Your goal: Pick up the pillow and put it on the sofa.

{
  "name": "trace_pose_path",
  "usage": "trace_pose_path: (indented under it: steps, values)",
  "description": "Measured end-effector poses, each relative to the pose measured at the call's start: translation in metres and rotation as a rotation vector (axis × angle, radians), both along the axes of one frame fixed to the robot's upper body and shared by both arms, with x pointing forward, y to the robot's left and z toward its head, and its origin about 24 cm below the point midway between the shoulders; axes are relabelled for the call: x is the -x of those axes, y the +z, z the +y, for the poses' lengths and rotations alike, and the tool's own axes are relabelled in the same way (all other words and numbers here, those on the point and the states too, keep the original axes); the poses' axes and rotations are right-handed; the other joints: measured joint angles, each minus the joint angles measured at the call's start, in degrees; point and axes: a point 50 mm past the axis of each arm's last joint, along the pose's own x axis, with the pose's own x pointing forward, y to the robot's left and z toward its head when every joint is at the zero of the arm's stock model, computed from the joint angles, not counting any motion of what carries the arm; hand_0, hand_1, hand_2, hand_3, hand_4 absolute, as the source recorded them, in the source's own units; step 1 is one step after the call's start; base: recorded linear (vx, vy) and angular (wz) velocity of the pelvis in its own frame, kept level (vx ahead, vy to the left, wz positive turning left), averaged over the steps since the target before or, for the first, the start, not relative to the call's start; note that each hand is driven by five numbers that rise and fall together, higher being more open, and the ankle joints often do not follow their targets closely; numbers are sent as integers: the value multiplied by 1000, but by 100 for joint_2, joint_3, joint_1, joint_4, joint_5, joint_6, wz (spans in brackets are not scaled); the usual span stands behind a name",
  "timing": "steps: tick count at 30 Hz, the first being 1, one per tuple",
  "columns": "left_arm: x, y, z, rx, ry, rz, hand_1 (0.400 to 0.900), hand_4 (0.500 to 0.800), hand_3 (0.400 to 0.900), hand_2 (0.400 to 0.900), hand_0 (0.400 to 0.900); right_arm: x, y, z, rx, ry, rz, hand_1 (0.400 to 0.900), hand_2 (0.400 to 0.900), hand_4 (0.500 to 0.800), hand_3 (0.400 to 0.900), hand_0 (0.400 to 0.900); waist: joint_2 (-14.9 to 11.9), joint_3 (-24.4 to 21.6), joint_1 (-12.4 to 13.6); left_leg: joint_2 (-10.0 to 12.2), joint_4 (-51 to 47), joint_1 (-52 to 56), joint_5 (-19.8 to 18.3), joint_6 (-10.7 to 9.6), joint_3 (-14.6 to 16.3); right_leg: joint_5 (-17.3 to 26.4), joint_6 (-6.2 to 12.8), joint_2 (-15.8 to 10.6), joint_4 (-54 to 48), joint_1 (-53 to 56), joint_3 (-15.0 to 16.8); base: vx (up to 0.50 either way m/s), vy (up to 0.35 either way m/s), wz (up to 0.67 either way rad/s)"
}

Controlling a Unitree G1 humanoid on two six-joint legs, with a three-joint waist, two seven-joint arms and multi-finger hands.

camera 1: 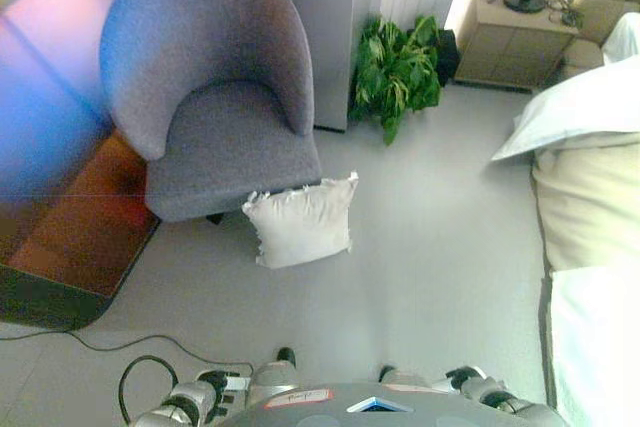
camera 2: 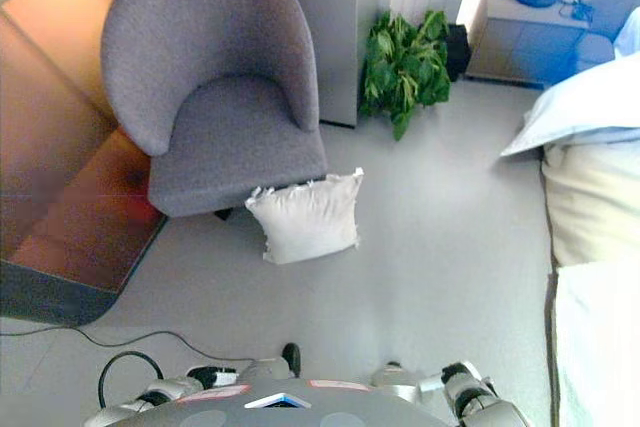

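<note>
A white, frilled pillow (camera 1: 301, 219) stands on the floor, seemingly leaning against the grey sofa (camera 1: 215, 87).

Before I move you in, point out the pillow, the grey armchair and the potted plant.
pillow (camera 1: 302, 220): left eye view, middle of its white face, on the floor against the chair's front.
grey armchair (camera 1: 228, 147): left eye view, seat cushion.
potted plant (camera 2: 404, 65): right eye view, middle of the leaves.

Open floor (camera 1: 430, 267) lies before and right of the pillow (camera 1: 302, 220). The grey sofa (camera 1: 215, 97) touches its back edge, the plant (camera 1: 397, 72) stands beyond, the bed (camera 1: 590, 217) bounds the right.
</note>
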Motion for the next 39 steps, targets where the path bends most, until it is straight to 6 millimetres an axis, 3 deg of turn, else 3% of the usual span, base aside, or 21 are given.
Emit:
trace_pose_path:
  steps: [2, 5, 8, 9, 11, 12, 13, 15, 18, 21, 23, 26, 29, 30, 31, 32, 34, 35, 36, 37, 39]
  values:
    - [-4, 0, -1, -1, 9, -12, 900, 800, 900, 900, 900, 0, 1, -5, 14, 9, 6, 900, 900, 800, 900, 900, -59, 94, 71, 107, 684, -470, 79, -189, 163, 21, -96, -47, 9, 12, 78, 340, 55, -4]
    - [3, -2, -7, 21, 52, 2, 900, 800, 900, 900, 900, 13, 2, -15, 45, 20, 69, 900, 900, 800, 900, 900, 100, 86, 105, 196, -284, -535, 36, -206, 529, 23, -138, -13, -39, -9, -204, 483, 13, -7]
    - [16, -5, -10, 41, 132, 34, 900, 800, 900, 900, 900, 23, 1, -16, 37, 10, 103, 900, 900, 800, 900, 900, 121, 81, 163, 169, -1478, -395, 4, -244, 666, 31, -134, 101, -582, 326, -202, 667, 81, -16]
    - [21, -7, -16, 55, 155, 43, 900, 800, 900, 900, 900, 30, 1, -18, 43, 6, 116, 900, 900, 800, 900, 900, 239, 38, 292, 220, -1690, -251, 201, -141, 714, 48, -105, 168, -787, 529, -147, 568, 96, -10]
    - [31, -7, -10, 44, 178, 53, 900, 800, 900, 900, 900, 29, -3, -6, 4, 10, 105, 900, 900, 800, 900, 900, 51, 88, 526, 227, -1471, -118, 319, -57, 1095, -142, -120, 121, -294, 668, -97, 630, 123, -2]
    - [28, -5, -2, 30, 190, 30, 900, 800, 900, 900, 900, 28, -6, 7, -35, 8, 89, 900, 900, 800, 900, 900, -176, 28, 561, 179, -1255, -106, 317, -8, 1296, -495, -119, 24, 104, 693, -154, 723, 193, -16]
    - [33, -4, 3, 19, 204, 33, 900, 800, 900, 900, 900, 26, -8, 14, -53, 9, 80, 900, 900, 800, 900, 900, -384, -43, 628, 67, -1096, -104, 321, 276, 1430, -693, 64, -137, 4, 787, -174, 525, 146, -17]
    - [33, -4, 3, 23, 237, 25, 900, 800, 900, 900, 900, 16, -8, 23, -55, 51, 52, 900, 900, 800, 900, 900, -559, -96, 706, -21, -542, -150, -116, 407, 1439, -657, 243, -276, -68, 1040, -78, 503, 114, -3]
    - [25, -5, -2, 37, 228, 11, 900, 800, 900, 900, 900, -1, -6, 22, -39, 53, 1, 900, 900, 800, 900, 900, -441, -157, 724, -142, -352, -181, -427, 506, 1237, -650, 269, -403, 855, 705, 102, 518, 161, 41]
    - [19, -2, 6, 20, 162, 8, 900, 800, 900, 900, 900, -2, -5, 19, -28, 1, -55, 900, 900, 800, 900, 900, -374, -171, 524, -417, -797, 178, -366, 736, 890, -266, 274, -591, 2853, -58, 367, 489, -12, 64]
    - [10, 2, 13, -3, 114, -6, 900, 800, 900, 900, 900, -10, -2, 15, -7, 23, -108, 900, 900, 800, 900, 900, -327, -197, 486, -489, -1085, 472, -340, 806, 782, -317, 197, -784, 3394, -499, 408, 299, -271, 42]
    - [-14, 8, 18, -22, 81, -70, 900, 800, 900, 900, 900, -23, 1, 16, 7, 83, -147, 900, 900, 800, 900, 900, -256, -295, 394, -385, -1198, 432, -381, 773, 552, -308, 225, -741, 2292, -1110, 225, 187, -464, 61]
    - [-33, 10, 12, -12, 64, -110, 900, 800, 900, 900, 900, -42, 6, 18, 30, 135, -208, 900, 900, 800, 900, 900, -234, -247, 175, -396, -1233, 256, -395, 691, 317, 375, 740, -814, -177, -1497, 70, 327, -438, 83]
    - [-35, 10, 11, -4, 85, -121, 900, 800, 900, 900, 900, -52, 9, 19, 41, 163, -234, 900, 900, 800, 900, 900, -288, -178, 68, -445, -1211, 232, -423, 644, 212, 696, 769, -901, -733, -1646, 96, 373, -355, 71]
    - [-39, 11, 10, 1, 93, -139, 900, 800, 900, 900, 900, -58, 11, 21, 55, 196, -258, 900, 900, 800, 900, 900, -341, -129, -15, -457, -1124, 222, -447, 587, 107, 937, 652, -918, -870, -1722, 94, 415, -307, 77]
    - [-43, 12, 9, 3, 105, -153, 900, 800, 900, 900, 900, -65, 14, 23, 75, 242, -282, 900, 900, 800, 900, 900, -317, -28, -88, -438, -1023, 212, -518, 479, -85, 1062, 541, -957, -790, -1776, 126, 574, -313, 92]
    - [-41, 11, 10, -1, 115, -160, 900, 800, 900, 900, 900, -66, 14, 26, 115, 344, -279, 900, 900, 800, 900, 900, -488, -5, -40, -445, -867, 272, -730, 184, -498, 1047, 555, -917, -670, -1515, 453, 530, -281, 83]
    - [-40, 10, 7, 1, 124, -164, 900, 800, 900, 900, 900, -68, 15, 23, 148, 390, -283, 900, 900, 800, 900, 900, -438, 138, -44, -339, -744, 332, -839, 77, -686, 1383, 572, -869, -528, -1330, 396, 245, -183, 52]
    - [-33, 7, 0, 13, 133, -156, 900, 800, 900, 900, 900, -69, 18, 17, 204, 438, -280, 900, 900, 800, 900, 900, -353, 207, -25, -94, -693, 438, -890, -34, -613, 1476, 445, -798, -69, -1395, 164, 141, -157, 60]
    - [-27, 3, -8, 37, 168, -160, 900, 800, 900, 900, 900, -73, 22, 9, 254, 483, -287, 900, 900, 800, 900, 900, -166, 222, -11, 176, -607, 460, -922, -54, -506, 1239, 290, -680, 224, -1437, 17, 58, -129, 60]
    - [-25, 2, -12, 56, 221, -204, 900, 800, 900, 900, 900, -86, 34, -8, 358, 575, -319, 900, 900, 800, 900, 900, -30, 224, 175, 426, -450, 349, -916, -45, -402, 893, 151, -634, 836, -1782, -145, -58, -81, 49]
